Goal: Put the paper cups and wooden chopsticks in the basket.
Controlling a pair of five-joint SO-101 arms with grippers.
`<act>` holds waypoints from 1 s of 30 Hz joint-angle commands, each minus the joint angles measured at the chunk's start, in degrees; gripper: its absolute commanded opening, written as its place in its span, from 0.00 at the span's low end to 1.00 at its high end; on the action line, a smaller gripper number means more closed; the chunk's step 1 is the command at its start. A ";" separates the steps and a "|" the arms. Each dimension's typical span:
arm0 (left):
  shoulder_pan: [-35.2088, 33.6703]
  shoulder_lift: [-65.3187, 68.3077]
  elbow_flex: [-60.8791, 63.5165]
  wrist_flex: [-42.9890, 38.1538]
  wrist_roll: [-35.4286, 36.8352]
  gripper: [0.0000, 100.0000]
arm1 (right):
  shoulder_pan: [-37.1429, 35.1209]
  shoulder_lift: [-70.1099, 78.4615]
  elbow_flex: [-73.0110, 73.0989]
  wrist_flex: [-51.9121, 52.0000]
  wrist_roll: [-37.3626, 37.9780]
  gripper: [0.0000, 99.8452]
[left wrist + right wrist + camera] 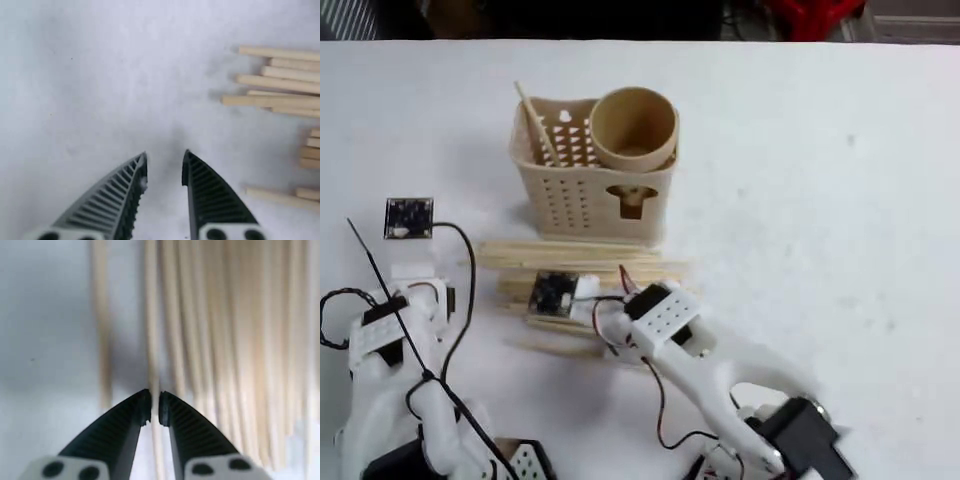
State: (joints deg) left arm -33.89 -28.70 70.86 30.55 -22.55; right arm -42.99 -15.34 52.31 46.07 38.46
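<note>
White table point(820, 150) lies under both tools. We see the basket point(582, 205) just beyond the right tool point(154, 407), past the pile. Paper cup point(633, 125) sits upright inside the basket, and a stick point(533, 118) leans in its far corner. Loose chopsticks point(575, 255) lie flat on the table right beneath the right tool, between it and the basket. Right tool is closed to a slit, pinching one chopstick point(152, 365) at the pile's edge. Left tool point(165, 155) is partly open, holding nothing, above bare table, with chopstick ends point(280, 85) off to its side.
</note>
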 commanded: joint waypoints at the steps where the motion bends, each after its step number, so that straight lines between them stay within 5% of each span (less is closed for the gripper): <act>1: -0.31 -0.13 -0.18 -1.05 -0.62 0.13 | 1.54 -12.35 -0.53 1.45 -5.01 0.02; 9: -0.31 -0.13 -0.18 -1.05 -0.62 0.13 | 2.86 -39.25 -0.53 9.27 -11.25 0.02; 16: -0.31 -0.13 -0.18 -1.05 -0.62 0.13 | 2.95 -42.42 -11.43 9.89 -18.11 0.02; 22: -0.31 -0.13 -0.18 -1.05 -0.62 0.13 | 2.95 -39.08 -23.38 -10.33 -29.19 0.02; 30: -0.31 -0.13 -0.18 -1.05 -0.62 0.13 | 2.95 -18.59 -31.56 -39.96 -29.98 0.02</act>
State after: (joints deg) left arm -33.89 -28.70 70.86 30.55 -22.55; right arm -40.53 -40.75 26.90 14.95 9.10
